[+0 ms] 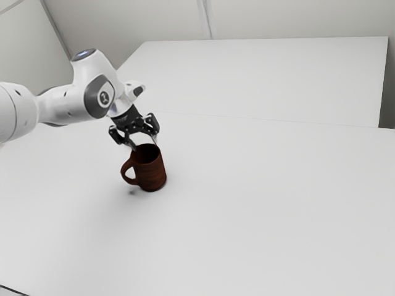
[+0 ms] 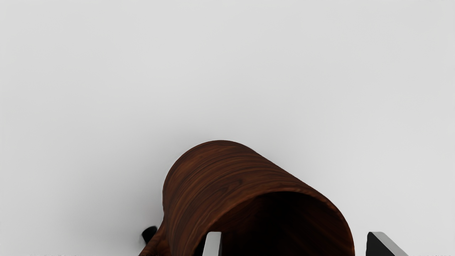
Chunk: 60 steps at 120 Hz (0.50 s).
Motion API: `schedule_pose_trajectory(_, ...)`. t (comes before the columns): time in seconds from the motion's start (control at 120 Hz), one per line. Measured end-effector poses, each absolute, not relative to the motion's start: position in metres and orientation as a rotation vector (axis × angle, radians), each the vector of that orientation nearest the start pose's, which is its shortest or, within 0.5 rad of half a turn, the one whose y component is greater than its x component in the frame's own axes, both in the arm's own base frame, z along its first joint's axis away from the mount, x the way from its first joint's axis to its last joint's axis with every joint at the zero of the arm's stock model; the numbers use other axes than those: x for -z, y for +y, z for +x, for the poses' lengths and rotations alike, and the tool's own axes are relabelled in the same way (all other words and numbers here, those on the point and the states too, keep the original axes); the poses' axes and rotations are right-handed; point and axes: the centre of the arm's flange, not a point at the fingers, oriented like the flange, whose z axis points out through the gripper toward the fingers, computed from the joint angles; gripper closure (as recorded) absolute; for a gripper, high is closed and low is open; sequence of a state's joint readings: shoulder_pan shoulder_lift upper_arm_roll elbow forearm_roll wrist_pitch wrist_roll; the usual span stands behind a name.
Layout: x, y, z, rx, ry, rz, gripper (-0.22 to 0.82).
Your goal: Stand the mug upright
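Note:
In the exterior view the brown wood-grain mug has its mouth up toward the hand and its base down at the table, looking roughly upright with a slight slant. Its handle points to the exterior view's left. The gripper is at the mug's mouth, pointing down. In the wrist view the gripper stands open: one finger overlaps the mouth of the mug just within the rim, the other is outside the opposite rim with a gap. Most of the handle and the mug's lower end are hidden there.
The white table spreads around the mug. A small dark spot lies below the handle, perhaps a shadow. Behind are a large white panel and pale walls. The arm reaches in from the exterior view's left.

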<state>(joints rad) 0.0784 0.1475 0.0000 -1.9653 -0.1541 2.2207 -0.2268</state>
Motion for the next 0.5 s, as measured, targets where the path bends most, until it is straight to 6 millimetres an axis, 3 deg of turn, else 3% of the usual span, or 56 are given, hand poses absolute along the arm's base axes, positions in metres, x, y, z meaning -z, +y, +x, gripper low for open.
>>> schedule_pose_trajectory(0.192, -0.446, 0.026, 0.59, 0.207, -0.577, -3.213, 0.08)
schedule_pose_trajectory(0.5, -0.522, 0.029, 0.597, 0.217, -0.351, -3.099, 0.02)
